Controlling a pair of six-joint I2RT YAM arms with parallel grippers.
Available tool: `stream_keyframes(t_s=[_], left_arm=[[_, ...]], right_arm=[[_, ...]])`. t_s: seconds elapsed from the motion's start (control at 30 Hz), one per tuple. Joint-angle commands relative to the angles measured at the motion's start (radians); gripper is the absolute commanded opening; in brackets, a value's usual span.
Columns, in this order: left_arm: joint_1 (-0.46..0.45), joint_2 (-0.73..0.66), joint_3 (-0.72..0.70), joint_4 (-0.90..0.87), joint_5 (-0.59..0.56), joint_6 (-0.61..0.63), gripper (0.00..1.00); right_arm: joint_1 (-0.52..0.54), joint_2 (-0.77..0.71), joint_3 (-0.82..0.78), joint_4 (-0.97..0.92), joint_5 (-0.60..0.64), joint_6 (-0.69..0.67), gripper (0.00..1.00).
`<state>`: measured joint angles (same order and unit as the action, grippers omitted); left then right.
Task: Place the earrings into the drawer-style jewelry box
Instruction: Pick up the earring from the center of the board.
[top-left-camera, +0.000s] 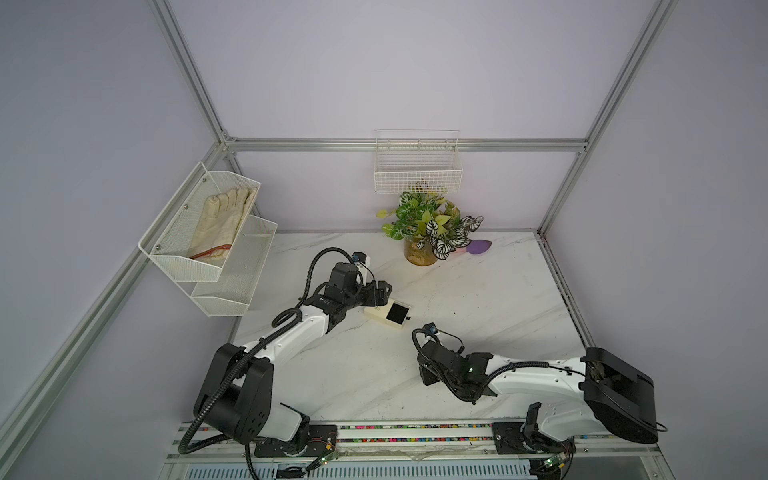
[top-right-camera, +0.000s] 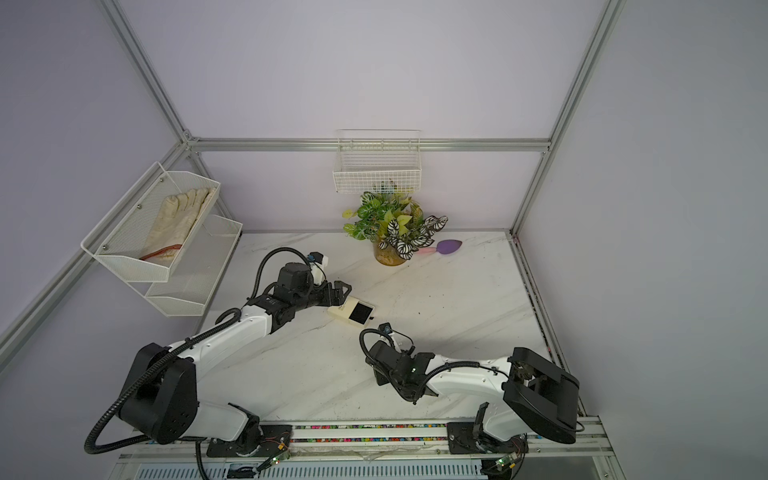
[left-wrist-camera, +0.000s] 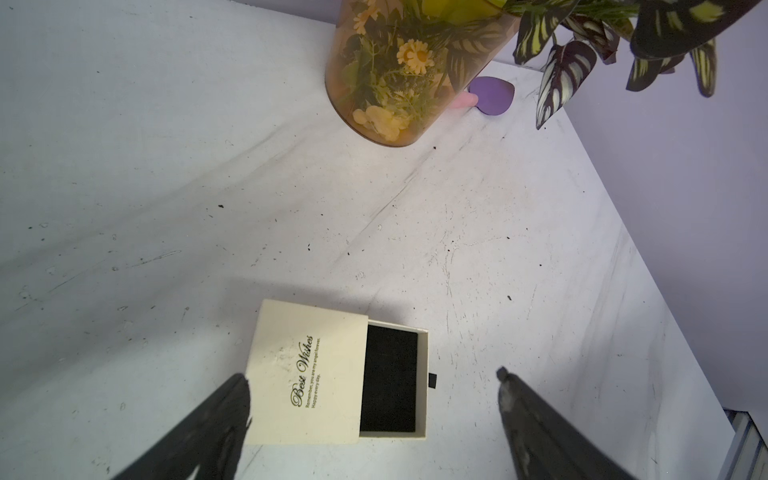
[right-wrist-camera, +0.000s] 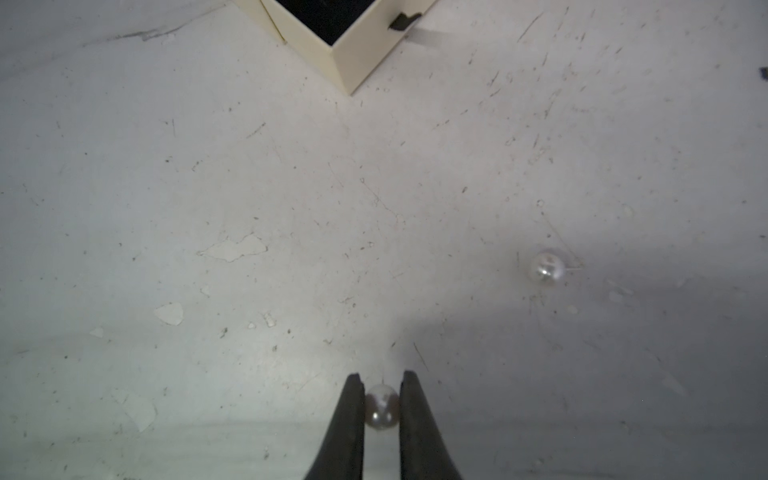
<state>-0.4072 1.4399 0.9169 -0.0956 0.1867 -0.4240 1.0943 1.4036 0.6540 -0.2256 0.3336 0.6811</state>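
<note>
The drawer-style jewelry box (top-left-camera: 379, 312) (top-right-camera: 341, 311) (left-wrist-camera: 307, 370) lies mid-table, cream with dark print. Its tray is slid out, and the black lining (left-wrist-camera: 390, 380) is bare. My left gripper (left-wrist-camera: 374, 374) (top-left-camera: 380, 291) hovers open over the box, one finger (left-wrist-camera: 232, 407) by the sleeve's corner and the other well clear of the pull tab (left-wrist-camera: 432, 380). My right gripper (right-wrist-camera: 381, 376) points down at the table in front of the box's corner (right-wrist-camera: 365, 50), shut on one pearl-like earring (right-wrist-camera: 381, 409). The second earring (right-wrist-camera: 546, 266) lies loose on the table beside it. In both top views the earrings are hidden under the right wrist (top-left-camera: 444, 361).
A potted plant (top-left-camera: 428, 232) in an amber glass and a purple spade-shaped tool with a pink handle are at the back of the marble table (top-left-camera: 478, 299). A wire basket (top-left-camera: 417, 166) hangs on the back wall. A mesh shelf (top-left-camera: 199, 266) holding a glove is on the left wall.
</note>
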Motion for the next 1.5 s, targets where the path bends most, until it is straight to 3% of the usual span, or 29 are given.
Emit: stream_keyframes(t_s=[0.0,0.13,0.37,0.5,0.97,1.23,1.47], left_arm=[[-0.004,-0.014,-0.02,0.023,0.01,0.009,0.92],[-0.003,-0.018,-0.018,0.023,0.015,0.004,0.93],[-0.002,-0.063,-0.041,0.029,0.014,-0.004,0.93],[0.001,-0.089,-0.064,0.04,0.025,-0.004,0.93],[0.019,-0.281,-0.221,0.123,0.201,-0.036,0.94],[0.019,-0.307,-0.335,0.255,0.304,-0.085,0.94],[0.018,-0.341,-0.399,0.328,0.364,-0.128,0.95]], right_arm=[[-0.027,-0.028,0.042,-0.066,-0.05,0.021,0.13],[-0.109,-0.077,0.09,-0.133,-0.186,0.009,0.13],[-0.311,-0.106,0.181,-0.232,-0.545,-0.05,0.13],[-0.361,-0.092,0.242,-0.297,-0.675,-0.118,0.13],[-0.366,0.009,0.394,-0.36,-0.744,-0.484,0.1],[-0.366,0.034,0.47,-0.356,-0.787,-0.648,0.07],[-0.366,0.019,0.502,-0.358,-0.898,-0.773,0.07]])
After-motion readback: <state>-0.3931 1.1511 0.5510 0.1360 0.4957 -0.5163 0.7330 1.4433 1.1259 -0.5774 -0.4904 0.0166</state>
